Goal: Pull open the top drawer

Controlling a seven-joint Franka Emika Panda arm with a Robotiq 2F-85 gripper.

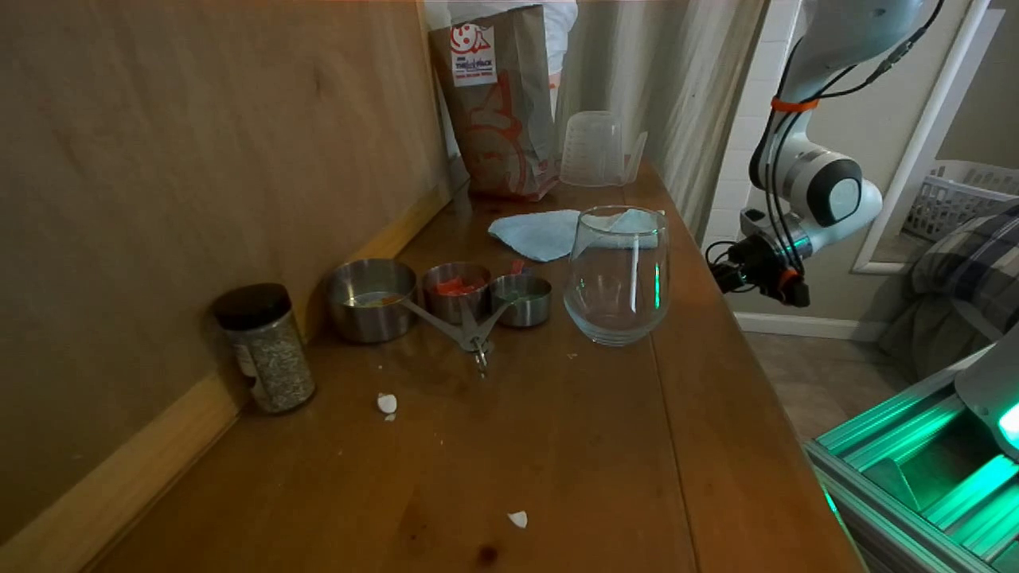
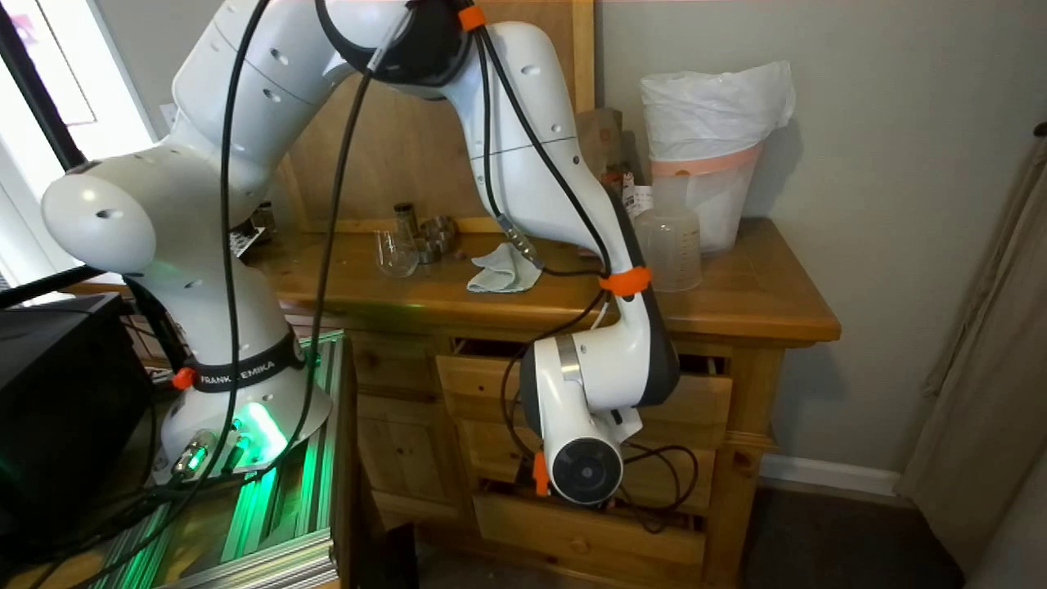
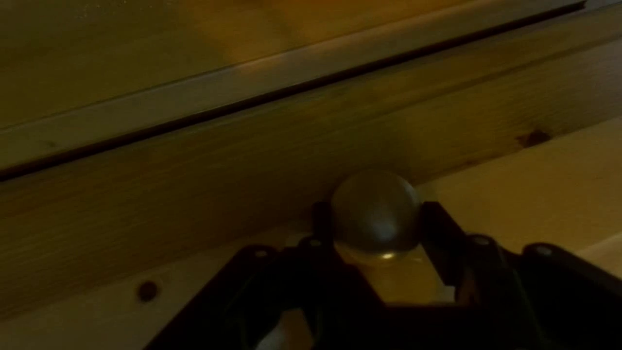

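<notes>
End effector (image 3: 376, 214) pinching the round drawer knob (image 3: 376, 208), one finger each side, both looking in contact; wrist view is dark, so grip depth unclear. Knob sits on a wooden front with a narrow dark gap running above it. Taken to be the top drawer (image 2: 687, 405), going by arm position; the arm (image 2: 532, 172) covers the middle of that front in an exterior view. Dark openings show above it either side of the arm, so it stands partly out, just under the desk (image 1: 493, 469) top.

Progress, judged: grasp done, drawer cracked open; left to do: rest of the pull, then release and back off. Further down, bottom drawer (image 2: 622, 533) also partly out, not the target. Up top, well apart from the knob: clear glass (image 1: 617, 286), pale cloth (image 1: 529, 235), metal measuring cups (image 1: 455, 304), lidded jar (image 1: 275, 362), paper bag (image 1: 497, 119).
</notes>
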